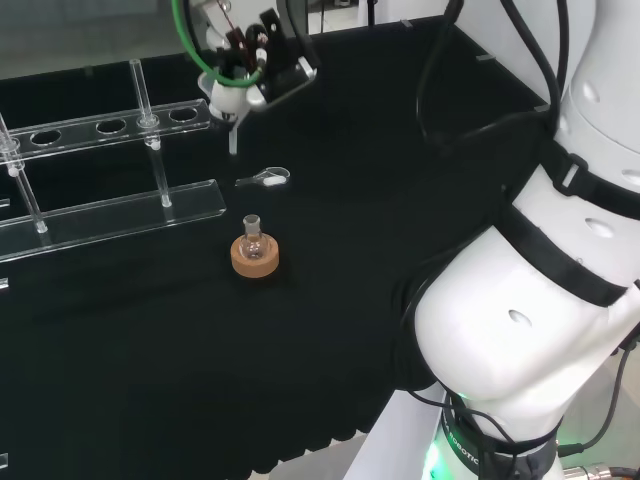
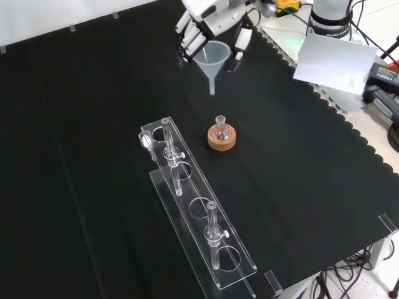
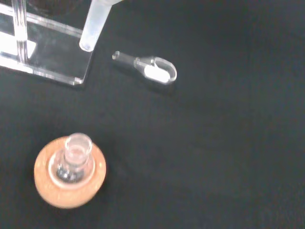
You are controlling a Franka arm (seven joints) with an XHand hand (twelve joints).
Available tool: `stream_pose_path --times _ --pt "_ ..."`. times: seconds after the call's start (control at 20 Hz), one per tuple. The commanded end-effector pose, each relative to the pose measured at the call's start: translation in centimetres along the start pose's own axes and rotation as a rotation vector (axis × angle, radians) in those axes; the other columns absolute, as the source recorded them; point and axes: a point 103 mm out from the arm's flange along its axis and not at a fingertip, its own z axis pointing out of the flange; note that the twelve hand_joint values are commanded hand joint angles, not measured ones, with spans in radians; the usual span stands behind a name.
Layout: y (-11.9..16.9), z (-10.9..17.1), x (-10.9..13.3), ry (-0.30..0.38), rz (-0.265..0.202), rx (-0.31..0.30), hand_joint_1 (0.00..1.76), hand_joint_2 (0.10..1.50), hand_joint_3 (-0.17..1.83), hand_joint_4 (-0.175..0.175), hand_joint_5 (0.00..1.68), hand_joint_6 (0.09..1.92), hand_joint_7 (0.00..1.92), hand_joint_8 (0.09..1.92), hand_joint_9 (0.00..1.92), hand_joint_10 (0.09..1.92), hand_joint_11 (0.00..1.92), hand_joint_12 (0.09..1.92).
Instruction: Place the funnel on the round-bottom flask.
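One funnel hangs spout-down in the hand, fingers curled round its rim, held clear above the cloth, near the flask, which sits upright on its cork ring.

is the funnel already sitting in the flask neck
No, the hand holds the funnel in the air, away from the round-bottom flask, which stands on its cork ring.

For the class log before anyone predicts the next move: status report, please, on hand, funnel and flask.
Hand shut on translucent plastic funnel, held above cloth. Small clear round-bottom flask upright on cork ring, neck open, funnel not yet over it. Small clear glass piece lies beside, not blocking.
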Motion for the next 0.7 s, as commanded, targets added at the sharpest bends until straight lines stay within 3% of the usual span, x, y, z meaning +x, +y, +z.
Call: stream_pose_path --times 0.05,0.7 --pt "-0.9 2.3 2.4 -0.029 0.006 0.02 0.86 1.09 -0.17 -0.007 0.65 0.5 0.62 0.66 0.87 0.46 0.56 1.25" --pt "0.3 6.4 4.2 -0.069 0.021 0.048 0.86 1.1 -0.17 -0.008 0.65 0.51 0.61 0.66 0.87 0.46 0.56 1.25"
